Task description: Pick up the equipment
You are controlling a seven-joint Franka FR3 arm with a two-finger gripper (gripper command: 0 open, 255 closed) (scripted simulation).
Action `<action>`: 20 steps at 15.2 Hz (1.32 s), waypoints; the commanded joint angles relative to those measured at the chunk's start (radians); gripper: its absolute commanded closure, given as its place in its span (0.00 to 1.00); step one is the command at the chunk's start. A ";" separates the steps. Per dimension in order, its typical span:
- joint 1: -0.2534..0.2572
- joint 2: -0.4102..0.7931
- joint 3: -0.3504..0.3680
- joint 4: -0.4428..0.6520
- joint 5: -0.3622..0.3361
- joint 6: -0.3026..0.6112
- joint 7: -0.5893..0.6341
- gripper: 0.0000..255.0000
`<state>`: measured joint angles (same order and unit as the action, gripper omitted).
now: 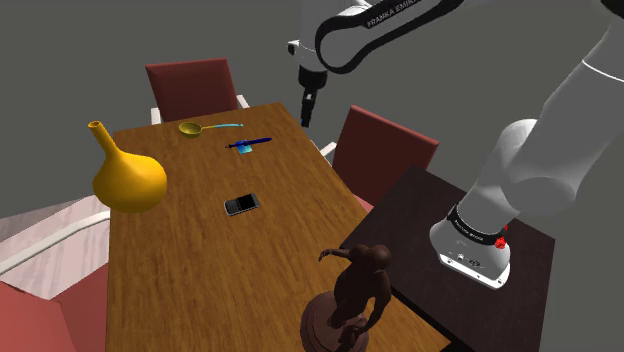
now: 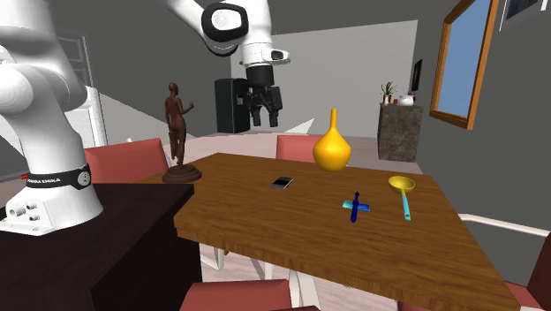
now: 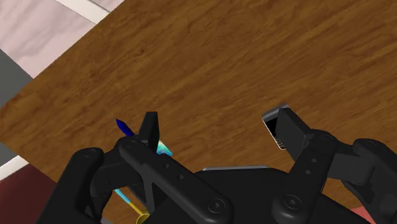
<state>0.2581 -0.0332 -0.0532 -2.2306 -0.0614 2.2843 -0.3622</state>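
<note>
The gripper [image 2: 265,119] hangs in the air above the counter [image 1: 200,250], fingers apart and empty. The phone [image 1: 241,204], a small dark slab, lies flat near the middle of the counter, touching nothing. In the wrist view, one end of the phone [image 3: 273,121] shows just beside one finger [image 3: 289,127], and the tip of a blue tool [image 3: 125,127] shows beside the other. The shoulder view places the blue tool between the phone and a yellow spoon [image 1: 195,128], with a yellow vase [image 1: 128,180] at the counter's left edge and a brown statue [image 1: 355,295] at the near end. The second exterior view shows the open gap between gripper and counter.
</note>
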 commanded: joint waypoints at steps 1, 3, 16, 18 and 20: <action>0.012 0.064 0.010 0.030 0.006 0.033 -0.041 0.00; 0.023 0.126 0.023 0.060 0.009 0.063 -0.075 0.00; 0.096 0.510 0.118 0.294 -0.032 0.198 -0.257 0.00; 0.111 0.567 0.131 0.335 -0.046 0.210 -0.280 0.00; 0.126 0.623 0.143 0.376 -0.061 0.221 -0.303 0.00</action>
<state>0.3760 0.5660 0.0829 -1.8715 -0.1148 2.5000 -0.6533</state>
